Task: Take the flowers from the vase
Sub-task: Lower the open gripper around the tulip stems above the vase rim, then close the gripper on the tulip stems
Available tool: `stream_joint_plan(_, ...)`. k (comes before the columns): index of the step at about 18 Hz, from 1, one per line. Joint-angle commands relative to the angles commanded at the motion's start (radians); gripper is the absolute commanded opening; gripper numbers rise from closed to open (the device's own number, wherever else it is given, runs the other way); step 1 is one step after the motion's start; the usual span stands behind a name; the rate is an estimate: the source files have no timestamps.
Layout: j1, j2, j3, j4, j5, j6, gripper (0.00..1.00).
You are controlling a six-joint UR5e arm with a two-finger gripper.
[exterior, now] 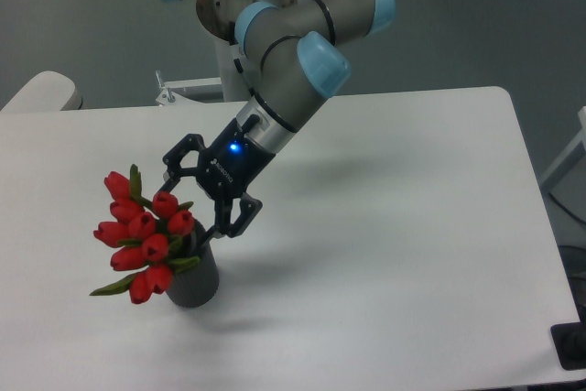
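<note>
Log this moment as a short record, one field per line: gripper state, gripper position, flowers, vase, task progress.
gripper state: gripper open, holding nothing
gripper position: just right of the flowers, fingers spread beside the upper buds; contact cannot be told
flowers: red tulip buds with green leaves, seated in the vase, leaning left
vase: dark grey cylinder, upright on the white table
task progress: flowers not yet grasped or lifted
</note>
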Motion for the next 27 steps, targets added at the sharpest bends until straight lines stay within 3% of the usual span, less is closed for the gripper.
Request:
stream_joint_plan(3,-0.014,-0.018,0.009,0.024,0.000,-0.002,1.00)
stream_joint_plan(16,-0.054,-0.055,0.032,0.028,0.000,0.002,0.99)
stream_joint_plan(17,-0.054,-0.055,0.032,0.028,0.000,0.002,0.94)
stream_joint_plan(20,-0.054,-0.057,0.044,0.028,0.000,0.002,0.65)
stream_joint_plan(24,-0.052,-0.057,0.051,0.028,0.000,0.002,0.44)
stream_joint_plan(27,-0.052,-0.057,0.052,0.028,0.000,0.003,0.37)
